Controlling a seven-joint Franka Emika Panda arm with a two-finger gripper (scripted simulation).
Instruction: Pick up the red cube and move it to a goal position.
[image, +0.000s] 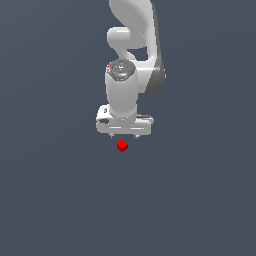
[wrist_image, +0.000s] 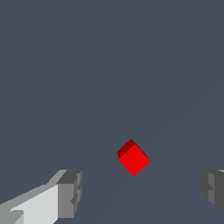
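Note:
The red cube (image: 122, 146) is a tiny bright red cube on the dark grey surface, just below the white gripper (image: 124, 135) in the exterior view. In the wrist view the red cube (wrist_image: 134, 158) lies turned at an angle, ahead of the gap between the two grey fingertips (wrist_image: 70, 194). The gripper (wrist_image: 142, 192) is open and empty, with its jaws spread wide and apart from the cube. The fingers barely show under the hand in the exterior view.
The white arm (image: 132, 45) rises behind the gripper toward the top of the exterior view. A plain dark grey surface (image: 55, 190) lies all around.

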